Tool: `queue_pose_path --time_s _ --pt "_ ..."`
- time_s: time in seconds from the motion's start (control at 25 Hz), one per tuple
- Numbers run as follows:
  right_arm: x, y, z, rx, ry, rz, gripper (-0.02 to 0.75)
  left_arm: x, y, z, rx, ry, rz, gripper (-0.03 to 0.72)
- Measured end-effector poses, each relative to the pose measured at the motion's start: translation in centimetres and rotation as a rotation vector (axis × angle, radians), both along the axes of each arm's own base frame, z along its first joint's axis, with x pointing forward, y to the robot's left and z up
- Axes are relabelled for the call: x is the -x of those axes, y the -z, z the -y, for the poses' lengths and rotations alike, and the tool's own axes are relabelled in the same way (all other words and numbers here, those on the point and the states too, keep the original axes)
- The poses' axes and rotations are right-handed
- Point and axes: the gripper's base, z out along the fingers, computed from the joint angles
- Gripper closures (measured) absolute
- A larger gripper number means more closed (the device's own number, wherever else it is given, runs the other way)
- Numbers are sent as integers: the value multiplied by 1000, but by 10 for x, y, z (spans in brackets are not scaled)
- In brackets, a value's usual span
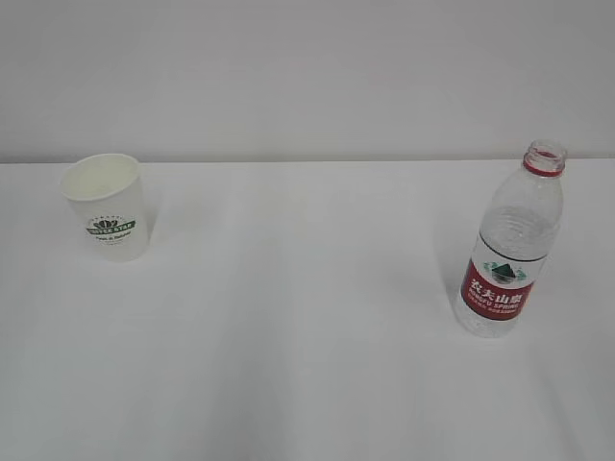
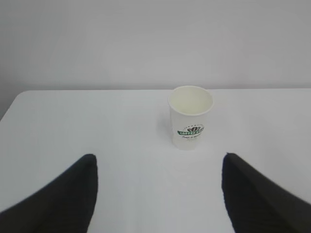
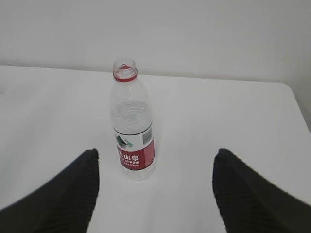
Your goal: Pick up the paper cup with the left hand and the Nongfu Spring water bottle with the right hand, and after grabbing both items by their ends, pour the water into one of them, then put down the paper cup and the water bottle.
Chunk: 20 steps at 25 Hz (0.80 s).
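Right now my left gripper (image 2: 160,167) has its dark fingers (image 2: 73,194) spread wide with nothing between them, hanging above the white table (image 2: 97,126). Ahead of it, right of centre in the gap, the paper cup (image 2: 190,116) stands upright with its mouth open and its green logo facing me. My right gripper (image 3: 155,165) is likewise spread wide and empty (both fingers (image 3: 252,194) only show as black wedges at the frame's bottom corners). Beyond it stands the Nongfu Spring water bottle (image 3: 132,121), upright, uncapped, red label toward the camera. From the exterior view, cup and bottle sit well apart, cup at left, bottle at right; neither arm shows there.
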Motion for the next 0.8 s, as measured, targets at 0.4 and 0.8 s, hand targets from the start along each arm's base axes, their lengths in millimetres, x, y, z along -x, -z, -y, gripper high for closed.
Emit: queue_pose_path --time_s 0.4,0.8 --pt "-24 -5 -3 56 -19 15 189 -34 -3 2 1 -1 4 109" --pt "-45 -4 -5 132 -49 3 189 -67 -3 3 -1 -4 24 109"
